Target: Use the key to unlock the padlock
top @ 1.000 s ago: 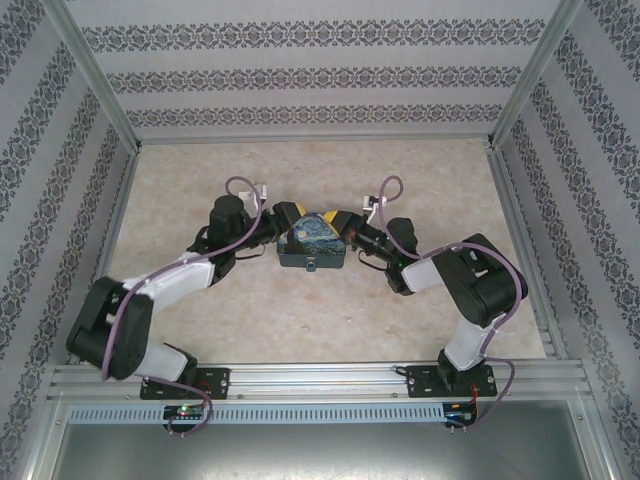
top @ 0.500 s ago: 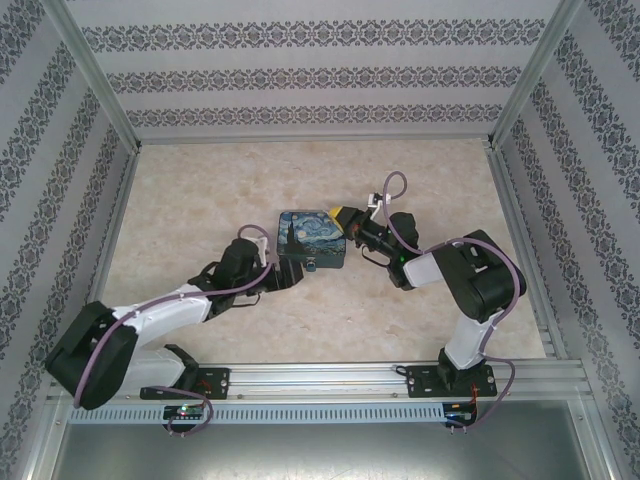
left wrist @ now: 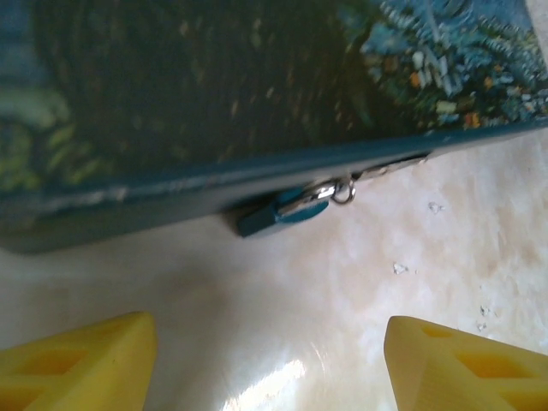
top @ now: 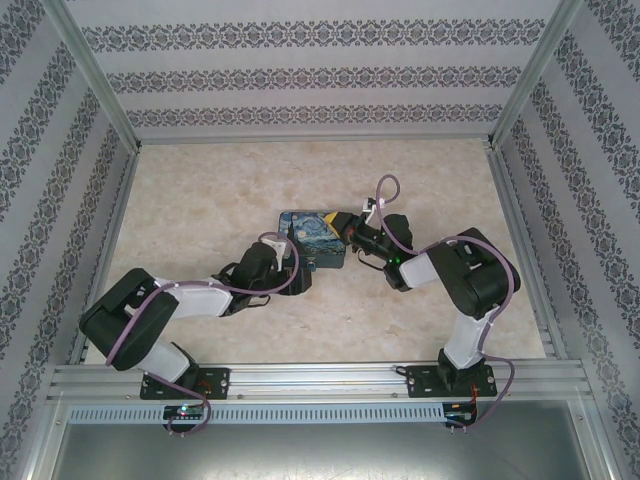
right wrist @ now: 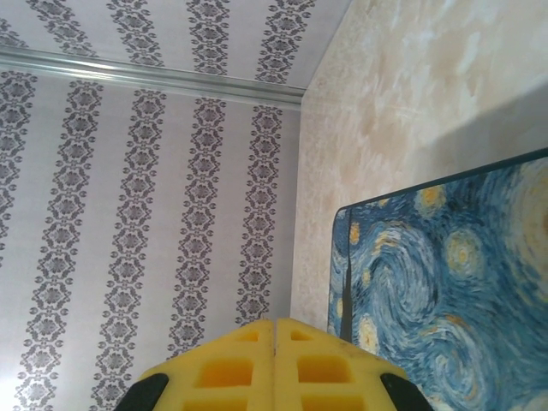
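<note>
Top view: the rectangular tin printed with a blue-yellow starry-night painting (top: 312, 238) sits mid-worktop (top: 200, 180), with the right gripper (top: 347, 222) at its right edge.

Left wrist: the tiny silvery-and-teal metal padlock (left wrist: 276, 216) lies against the tin's side wall. The left gripper (left wrist: 270, 330) is spread wide and empty.

Right wrist: the yellow fingers (right wrist: 231, 368) are pressed together beside the tin.

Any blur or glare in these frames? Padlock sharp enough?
Left wrist: tin close, dark and blurred; padlock soft, outline readable; glare streak on the table near the bottom edge. Right wrist: tin and wallpaper sharp, evenly lit. Top external: even light, soft shadows, no glare.
</note>
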